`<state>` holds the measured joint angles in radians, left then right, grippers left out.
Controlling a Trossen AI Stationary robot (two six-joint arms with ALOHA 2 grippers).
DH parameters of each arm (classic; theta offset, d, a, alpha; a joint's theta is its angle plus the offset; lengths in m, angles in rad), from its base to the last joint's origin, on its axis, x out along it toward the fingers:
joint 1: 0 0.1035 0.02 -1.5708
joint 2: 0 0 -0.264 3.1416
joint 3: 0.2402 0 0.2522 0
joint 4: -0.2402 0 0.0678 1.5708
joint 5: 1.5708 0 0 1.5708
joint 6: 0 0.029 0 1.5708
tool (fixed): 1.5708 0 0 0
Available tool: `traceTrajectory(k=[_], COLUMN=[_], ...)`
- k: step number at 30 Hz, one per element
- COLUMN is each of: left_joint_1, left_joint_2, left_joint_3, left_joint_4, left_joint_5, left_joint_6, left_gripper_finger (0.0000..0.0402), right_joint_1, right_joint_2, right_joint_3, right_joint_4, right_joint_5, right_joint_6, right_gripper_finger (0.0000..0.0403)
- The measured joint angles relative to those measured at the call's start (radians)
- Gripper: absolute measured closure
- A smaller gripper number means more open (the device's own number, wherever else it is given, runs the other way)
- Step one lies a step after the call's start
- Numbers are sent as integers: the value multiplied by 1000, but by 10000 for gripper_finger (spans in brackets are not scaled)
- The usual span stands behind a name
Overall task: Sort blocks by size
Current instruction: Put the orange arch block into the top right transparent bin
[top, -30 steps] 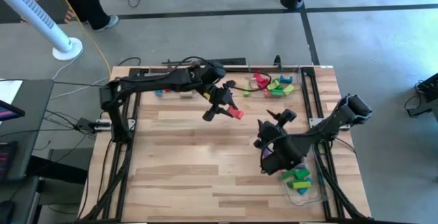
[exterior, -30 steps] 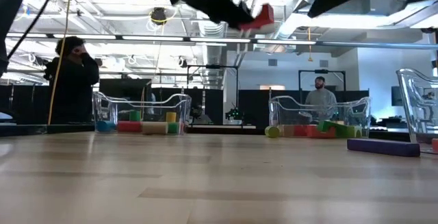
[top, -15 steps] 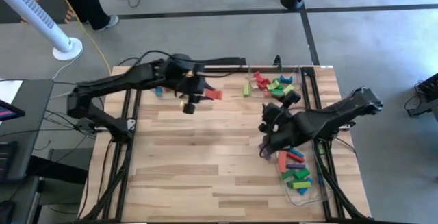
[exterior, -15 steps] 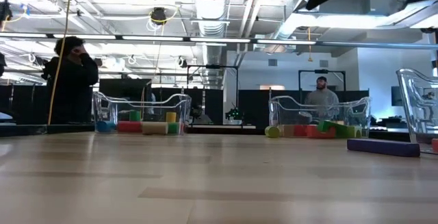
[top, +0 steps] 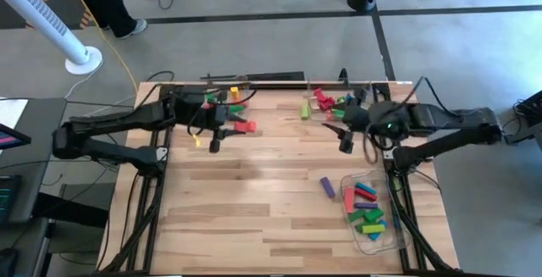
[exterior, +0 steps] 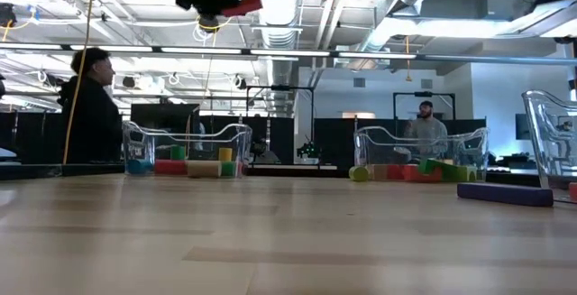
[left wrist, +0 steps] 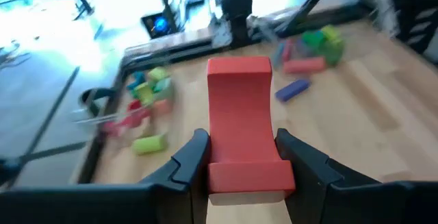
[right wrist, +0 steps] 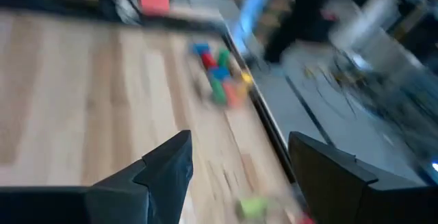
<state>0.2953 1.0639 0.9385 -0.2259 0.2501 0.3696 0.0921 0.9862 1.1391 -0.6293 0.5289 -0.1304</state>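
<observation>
My left gripper (top: 232,126) is shut on a red bar block (left wrist: 241,125), high over the table's far left part; the block also shows in the high view (top: 246,126) and at the top of the low view (exterior: 242,3). My right gripper (top: 345,140) is open and empty (right wrist: 236,176), raised beside the far right tray (top: 337,103). A purple block (top: 327,186) lies flat on the table; it also shows in the low view (exterior: 505,193). More blocks lie in three clear trays. My left gripper pinches the red block's two long sides (left wrist: 213,157) between its two fingers (left wrist: 189,161), at the end nearest the wrist. The fingers lie along the block, whose other end sticks out past them. The block is lifted clear, high above the table.
A clear tray with several blocks stands at the far left (top: 222,99), one at the far right, and one at the right near edge (top: 369,211). Bare wood lies in the table's middle and near left. People stand in the room beyond (exterior: 90,106).
My left gripper has carried the red block from the table's middle toward the far left tray, keeping it raised. My right gripper has gone from beside the near right tray toward the far edge, up to the far right tray. The purple block has stayed on the table.
</observation>
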Motion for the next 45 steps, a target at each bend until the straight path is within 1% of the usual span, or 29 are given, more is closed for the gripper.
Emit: traceTrajectory(k=[2,4,8,10,13,17,20,24,30,33,36,41,45], left_joint_1=[-9,-24,-59,-71,-87,-107,-124,-139,-157,-175,-186,-186,-186], left_joint_2=[-16,-20,14,45,98,182,240,290,326,339,347,346,345], left_joint_3=[-79,-155,-277,-316,-353,-358,-358,-358,-358,-358,-359,-360,-360], left_joint_4=[107,240,520,623,756,808,891,948,987,1014,1016,1013,1022], left_joint_5=[37,54,55,51,25,-9,-9,-8,-9,-37,-64,-69,-73], left_joint_6=[-43,-86,-151,-178,-201,-200,-204,-205,-179,-155,-140,-142,-145], left_gripper_finger=[272,272,271,270,270,270,269,269,269,269,269,269,269], right_joint_1=[-56,-97,-134,-133,-120,-90,-72,-72,-81,-82,-82,-80,-78], right_joint_2=[-47,-75,-46,-3,66,185,279,373,438,472,505,538,538], right_joint_3=[-83,-170,-326,-385,-431,-452,-452,-452,-452,-452,-452,-452,-452], right_joint_4=[124,231,453,579,755,942,1053,1163,1300,1323,1337,1412,1427], right_joint_5=[-97,-165,-311,-343,-353,-402,-407,-406,-410,-443,-452,-455,-455], right_joint_6=[-63,-116,-188,-200,-226,-245,-246,-240,-203,-183,-181,-166,-165], right_gripper_finger=[129,129,129,129,129,129,129,129,129,129,129,129,129])
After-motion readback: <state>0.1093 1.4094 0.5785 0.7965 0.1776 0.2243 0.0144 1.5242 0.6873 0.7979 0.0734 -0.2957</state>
